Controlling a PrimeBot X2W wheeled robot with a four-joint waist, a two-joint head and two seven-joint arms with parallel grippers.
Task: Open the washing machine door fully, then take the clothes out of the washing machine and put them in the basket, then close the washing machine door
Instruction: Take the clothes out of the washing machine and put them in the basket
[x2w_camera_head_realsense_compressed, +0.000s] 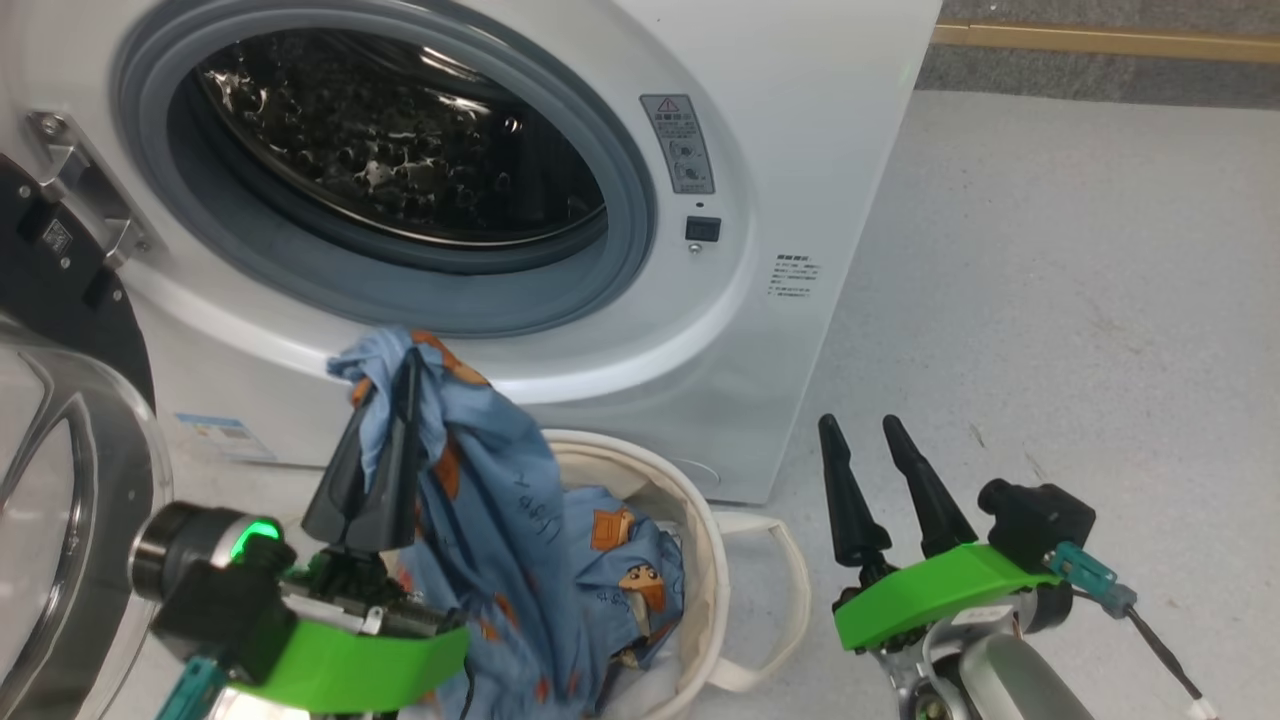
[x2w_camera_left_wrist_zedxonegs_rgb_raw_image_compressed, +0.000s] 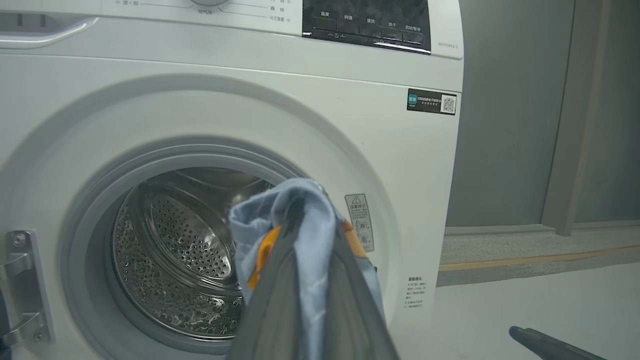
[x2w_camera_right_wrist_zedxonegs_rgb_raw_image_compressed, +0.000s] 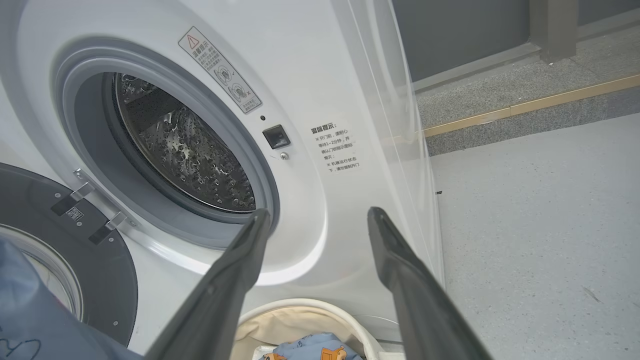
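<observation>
Clothes (x2w_camera_head_realsense_compressed: 500, 520) hang from the left gripper (x2w_camera_head_realsense_compressed: 385, 385), whose fingers pinch the top fold just in front of the washing machine (x2w_camera_head_realsense_compressed: 800, 150). The lower end lies in the basket (x2w_camera_head_realsense_compressed: 705, 530). If released here, the cloth near the left rim may slide onto the floor (x2w_camera_head_realsense_compressed: 1050, 300). Its long axis is almost vertical, pinched end up. The right gripper (x2w_camera_head_realsense_compressed: 860, 425), fingers spread and empty, waits right of the basket.

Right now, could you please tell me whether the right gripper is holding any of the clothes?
No, the right gripper stands open and empty beside the basket, while the left gripper grips the clothes.
</observation>
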